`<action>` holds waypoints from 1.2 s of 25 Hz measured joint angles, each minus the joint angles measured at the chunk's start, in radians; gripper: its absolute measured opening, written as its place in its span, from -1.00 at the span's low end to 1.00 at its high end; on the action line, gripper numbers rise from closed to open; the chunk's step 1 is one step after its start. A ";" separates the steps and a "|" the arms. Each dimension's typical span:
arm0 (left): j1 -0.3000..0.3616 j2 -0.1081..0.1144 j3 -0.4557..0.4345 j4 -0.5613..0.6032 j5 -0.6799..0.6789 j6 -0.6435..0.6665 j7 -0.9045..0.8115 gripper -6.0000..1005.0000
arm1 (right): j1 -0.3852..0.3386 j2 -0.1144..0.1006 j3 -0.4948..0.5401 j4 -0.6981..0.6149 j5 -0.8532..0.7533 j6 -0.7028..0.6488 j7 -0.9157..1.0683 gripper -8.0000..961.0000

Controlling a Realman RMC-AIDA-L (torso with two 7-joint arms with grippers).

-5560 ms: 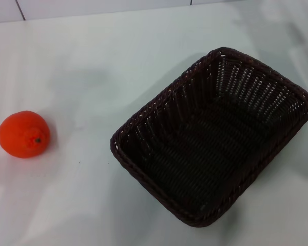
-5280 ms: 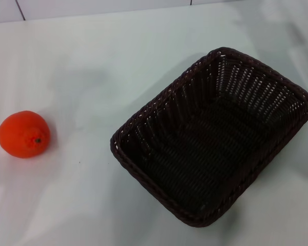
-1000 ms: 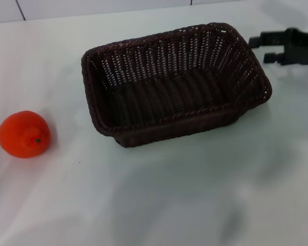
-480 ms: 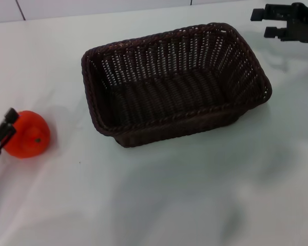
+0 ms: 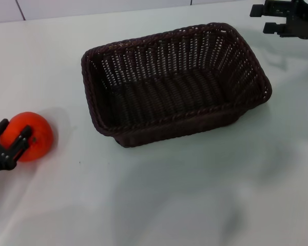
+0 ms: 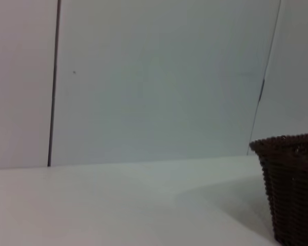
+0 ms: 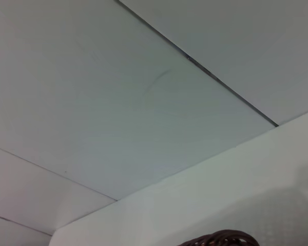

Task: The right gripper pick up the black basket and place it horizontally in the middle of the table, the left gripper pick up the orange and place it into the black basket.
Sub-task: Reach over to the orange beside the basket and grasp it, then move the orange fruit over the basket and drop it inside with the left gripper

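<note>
The black basket [image 5: 174, 84] lies lengthwise across the middle of the white table [image 5: 195, 195], empty. The orange [image 5: 31, 134] sits on the table at the left, apart from the basket. My left gripper [image 5: 11, 137] is at the orange's left side, jaws apart, with one finger [image 5: 19, 145] across its front and the other behind it. My right gripper [image 5: 267, 18] is open and empty at the far right, behind the basket's right end and clear of it. A basket corner [image 6: 292, 189] shows in the left wrist view and a bit of rim [image 7: 220, 240] in the right wrist view.
A white panelled wall [image 5: 92, 7] runs along the table's far edge. The table's front half [image 5: 159, 205] is bare white surface.
The right gripper moved the basket to the middle, let go and drew back to the far right. The left gripper came in from the left onto the orange, which shifted slightly right.
</note>
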 joint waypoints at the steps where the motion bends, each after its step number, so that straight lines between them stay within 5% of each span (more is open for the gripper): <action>1: 0.000 0.000 0.000 0.000 0.000 0.000 -0.001 0.27 | 0.000 0.000 0.000 0.000 0.003 0.001 -0.001 0.80; 4: 0.000 -0.001 0.001 -0.002 0.001 -0.004 -0.002 0.24 | 0.000 0.000 -0.001 0.000 0.008 0.001 -0.002 0.80; 7: 0.000 -0.002 0.006 -0.003 0.002 -0.010 -0.003 -0.23 | 0.000 0.000 -0.001 0.000 0.009 0.000 -0.004 0.80; 13: 0.000 0.001 0.008 -0.001 0.003 -0.062 0.000 -0.40 | -0.002 0.004 0.001 0.000 0.014 -0.003 -0.017 0.80; 19: -0.012 -0.002 -0.057 -0.003 -0.008 -0.250 -0.011 -0.45 | -0.018 0.014 0.002 0.015 0.078 -0.021 -0.066 0.79; 25: -0.087 -0.006 -0.191 0.003 -0.023 -0.439 -0.070 -0.52 | -0.028 0.027 0.002 0.017 0.092 -0.023 -0.094 0.79; 30: -0.219 -0.009 -0.176 0.030 -0.032 -0.461 -0.185 -0.61 | -0.038 0.035 0.002 0.017 0.119 -0.020 -0.111 0.79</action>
